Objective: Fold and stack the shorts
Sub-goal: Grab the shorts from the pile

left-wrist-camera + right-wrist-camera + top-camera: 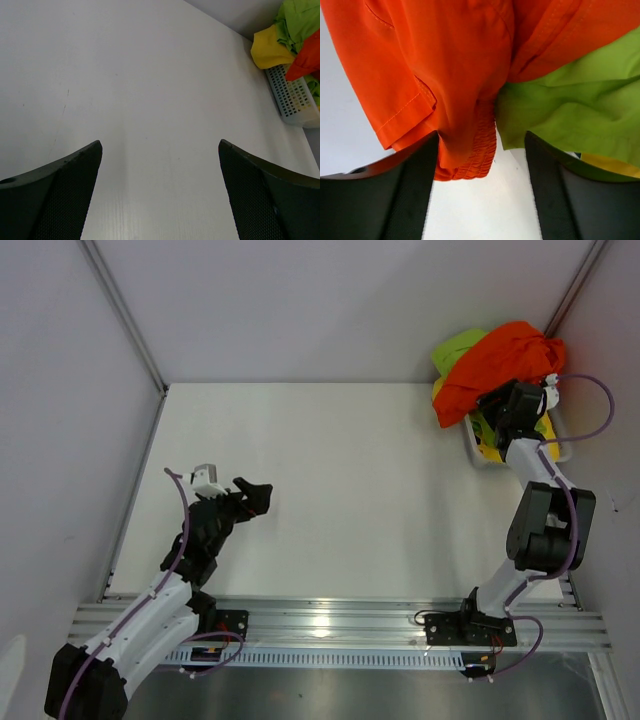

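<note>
Top view: orange shorts (497,358) lie heaped at the far right of the table (330,470), with the right jaws at them.

Left wrist: left jaws spread above the table.

Right wrist: right jaws spread astride the orange waistband, with the lime green shorts (570,100) beside it. This looks like the pick-up step; next they should close and lift.

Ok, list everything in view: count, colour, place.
orange shorts: one, orange, top of the pile in the basket
green shorts: one, lime green, same pile, partly under the orange
yellow shorts: one, yellow, hanging over the basket's rim
basket: one, white, far right corner
table: one, white
left end effector: one, black, open over the table's left side
right end effector: one, black, open, orange fabric between its fingers
</note>
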Tool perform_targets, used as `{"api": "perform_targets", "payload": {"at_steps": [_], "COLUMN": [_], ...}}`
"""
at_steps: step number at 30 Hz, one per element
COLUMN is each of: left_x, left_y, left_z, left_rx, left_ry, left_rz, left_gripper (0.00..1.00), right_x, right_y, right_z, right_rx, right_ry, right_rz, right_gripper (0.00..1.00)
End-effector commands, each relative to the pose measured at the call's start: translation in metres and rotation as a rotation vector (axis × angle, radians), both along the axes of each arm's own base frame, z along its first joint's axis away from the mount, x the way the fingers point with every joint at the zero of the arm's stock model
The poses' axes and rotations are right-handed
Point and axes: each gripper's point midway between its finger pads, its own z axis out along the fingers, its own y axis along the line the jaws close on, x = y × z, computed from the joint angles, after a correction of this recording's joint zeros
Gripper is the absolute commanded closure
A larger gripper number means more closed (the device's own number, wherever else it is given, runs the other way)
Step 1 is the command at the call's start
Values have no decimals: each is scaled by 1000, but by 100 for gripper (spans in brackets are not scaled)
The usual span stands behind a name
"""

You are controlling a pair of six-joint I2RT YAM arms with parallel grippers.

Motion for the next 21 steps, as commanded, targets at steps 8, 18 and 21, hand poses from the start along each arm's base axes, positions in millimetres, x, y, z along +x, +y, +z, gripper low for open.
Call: {"api": "perform_targets", "payload": {"at_steps": [8, 18, 21], "left_x": [8, 8, 8], "left_y": [-7, -10, -10], "left_z": [27, 26, 26], "left_rx": [-22, -25, -26], "left_ry": [-58, -55, -53], "left_rz": [-20, -30, -33], "left_gripper": [1, 1, 1], "right_x": [41, 12, -8], "right_y": [-8, 8, 26], "right_z": [47, 159, 216], "right_rx": [-14, -53, -98], "right_ry": [-153, -331, -432], "right_rz": [-7, 33, 100], "right_gripper": [100, 100, 100]}}
